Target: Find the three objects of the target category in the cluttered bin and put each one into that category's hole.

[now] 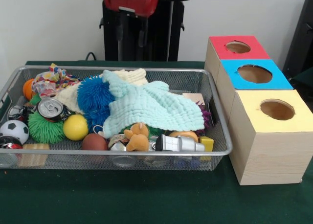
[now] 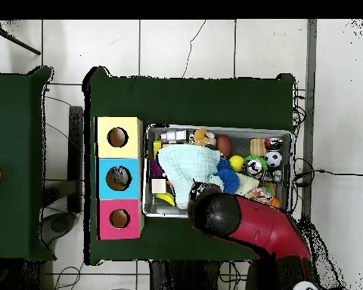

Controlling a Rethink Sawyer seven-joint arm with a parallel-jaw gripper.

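the arm (image 2: 249,219) hangs over the bin's (image 1: 117,160) rim at 6 o'clock in the overhead view, its gripper hidden beneath, so i cannot tell its state. the target category isn't shown. the cloth (image 1: 146,104) covers mid-bin; best lift it aside first, then pick among balls and the can (image 1: 50,108). the boxes' holes (image 1: 277,109) wait beside.

The red and black arm (image 2: 249,223) reaches up from the picture's bottom in the overhead view, its rounded black end hiding the gripper beneath.
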